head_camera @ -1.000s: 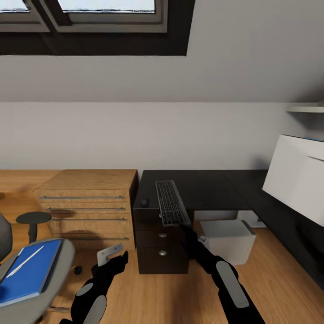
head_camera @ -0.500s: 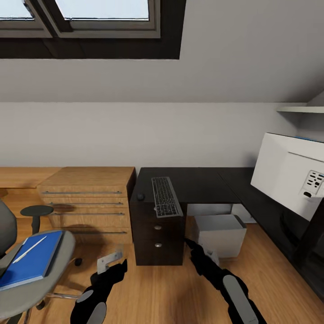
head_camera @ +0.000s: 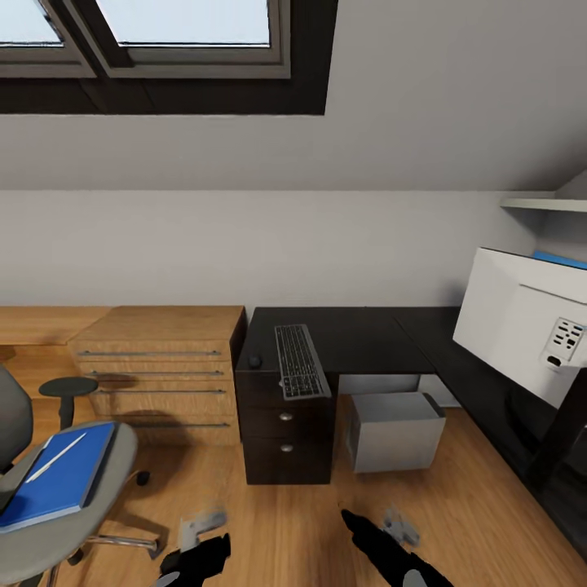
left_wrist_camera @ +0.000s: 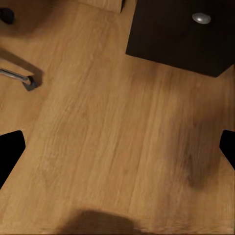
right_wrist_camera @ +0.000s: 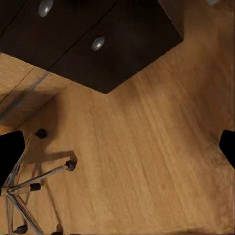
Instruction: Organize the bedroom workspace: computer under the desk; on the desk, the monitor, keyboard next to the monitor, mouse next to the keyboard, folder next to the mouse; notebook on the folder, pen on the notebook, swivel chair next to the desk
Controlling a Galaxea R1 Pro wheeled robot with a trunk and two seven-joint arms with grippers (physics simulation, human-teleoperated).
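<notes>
While both arms hang low at the near edge of the head view, the left gripper [head_camera: 201, 526] and right gripper [head_camera: 395, 526] sit above bare wooden floor [head_camera: 310, 522], each with fingers spread wide and nothing between them, the dark fingertips [left_wrist_camera: 11, 147] showing at opposite edges of the wrist views. The keyboard [head_camera: 299, 361] lies on the glossy black desk [head_camera: 367, 334], its near end overhanging the drawer unit [head_camera: 285, 436]; the mouse [head_camera: 255, 359] sits just left of it. The monitor [head_camera: 526, 322] stands on the desk's right wing, pale back showing. The computer [head_camera: 397, 430] rests on the floor under the desk. At left, the swivel chair [head_camera: 114, 465] carries the blue folder [head_camera: 61, 485] with a pen [head_camera: 55, 456] on top. A light wooden drawer chest [head_camera: 159, 371] stands left of the desk.
</notes>
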